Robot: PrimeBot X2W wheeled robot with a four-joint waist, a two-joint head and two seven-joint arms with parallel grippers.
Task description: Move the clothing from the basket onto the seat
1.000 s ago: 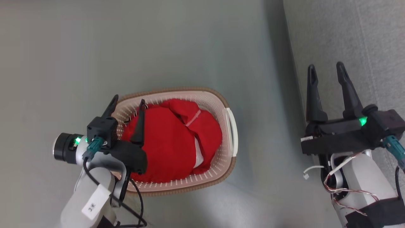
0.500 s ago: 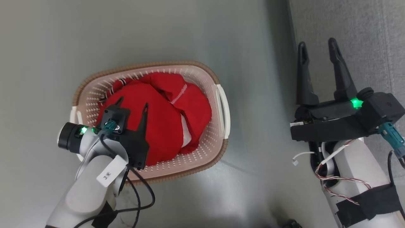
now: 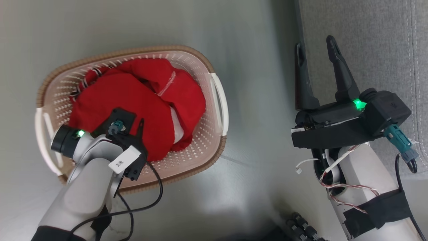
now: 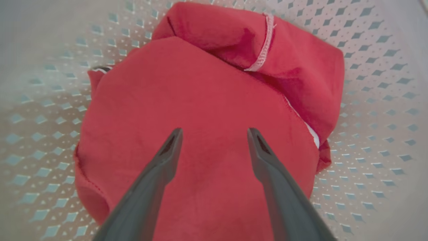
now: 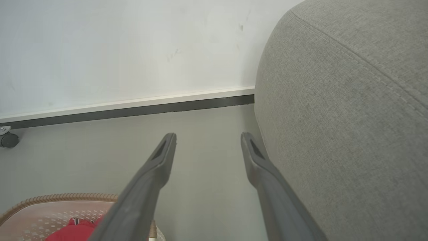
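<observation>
Right wrist view: caster (image 5: 7, 139) by baseboard (image 5: 133, 112), beyond basket (image 5: 60, 196).

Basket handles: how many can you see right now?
2. One handle is on the basket side nearest the seat; the other is on the opposite side.

the clothing (image 3: 140, 97) is bright red with a pale stitched hem and a bit of white. the basket (image 3: 200, 150) is cream, dotted with small holes, with white handles under a brown braided rim. the seat (image 3: 374, 36) is grey weave; the floor (image 3: 254, 60) grey-green.
</observation>
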